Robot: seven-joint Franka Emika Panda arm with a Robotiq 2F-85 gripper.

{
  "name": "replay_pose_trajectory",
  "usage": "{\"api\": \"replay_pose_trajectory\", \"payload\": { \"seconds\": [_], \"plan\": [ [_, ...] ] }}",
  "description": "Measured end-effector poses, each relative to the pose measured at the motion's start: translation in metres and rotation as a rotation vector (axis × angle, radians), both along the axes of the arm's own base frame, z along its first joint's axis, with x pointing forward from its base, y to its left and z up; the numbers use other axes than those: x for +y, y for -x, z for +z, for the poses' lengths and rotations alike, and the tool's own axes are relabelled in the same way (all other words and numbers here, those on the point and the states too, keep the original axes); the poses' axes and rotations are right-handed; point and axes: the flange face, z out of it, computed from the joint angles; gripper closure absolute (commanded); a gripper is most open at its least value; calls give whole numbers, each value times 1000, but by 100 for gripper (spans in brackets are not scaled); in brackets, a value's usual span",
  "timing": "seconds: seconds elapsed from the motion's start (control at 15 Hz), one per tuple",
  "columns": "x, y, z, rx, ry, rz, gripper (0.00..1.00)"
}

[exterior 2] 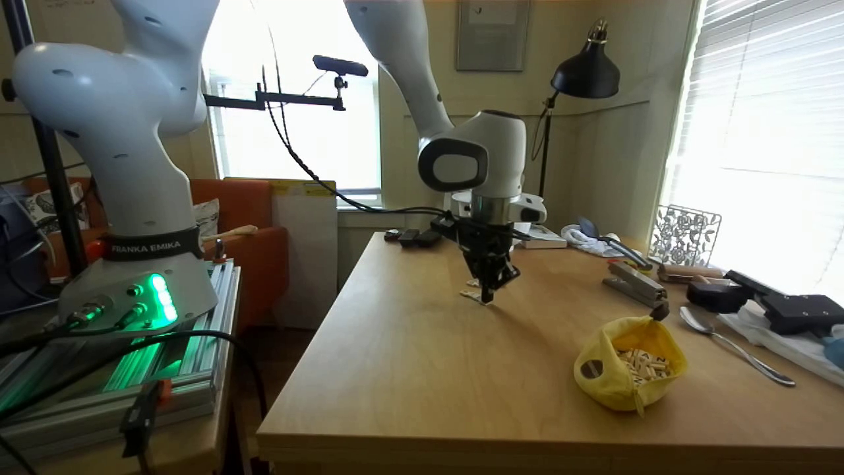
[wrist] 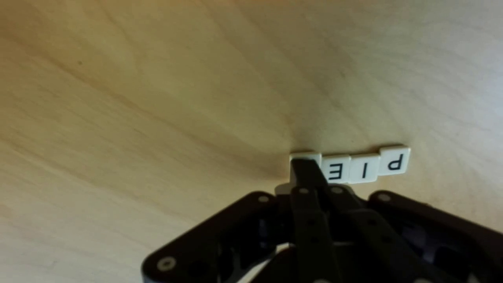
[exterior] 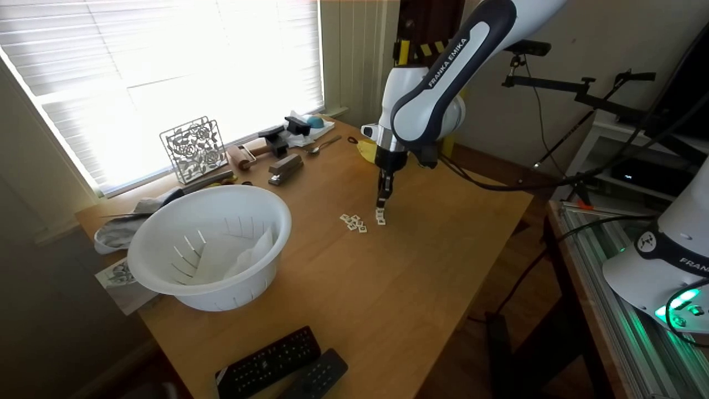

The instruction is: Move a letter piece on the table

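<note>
Wrist view: gripper closed, tip over the end tile, letter hidden, on the table, just left of the E-I-P tiles; contact unclear. Risks: an off-line push could knock those askew; heavy pressure might skid the end tile. In an exterior view, loose tiles just left may obstruct a sweep; white bowl stands farther left and nearer.

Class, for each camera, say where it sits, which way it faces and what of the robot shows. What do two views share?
Exterior view: high, near the remotes, facing down across the table; arm, tool and base show.
Exterior view: lower, near the pouch, facing along the table; the same parts show.
Wrist view: on the arm, facing down at tiles; only the tool shows.
Both exterior views share stapler and pouch.
</note>
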Motion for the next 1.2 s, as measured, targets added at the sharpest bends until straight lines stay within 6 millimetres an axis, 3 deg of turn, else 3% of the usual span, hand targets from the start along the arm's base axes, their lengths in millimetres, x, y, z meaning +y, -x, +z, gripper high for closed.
{"api": "replay_pose_trajectory", "payload": {
  "seconds": [0.13, 0.27, 0.93, 1.13, 1.2],
  "plan": [
    [0, 0, 0, -1, 0, 1, 100],
    [2, -1, 0, -1, -1, 4, 73],
    [18, -6, 4, -13, -18, 21, 4],
    [23, -8, 10, -23, -21, 24, 0],
    [24, -8, 12, -25, -22, 25, 19]
  ]
}}
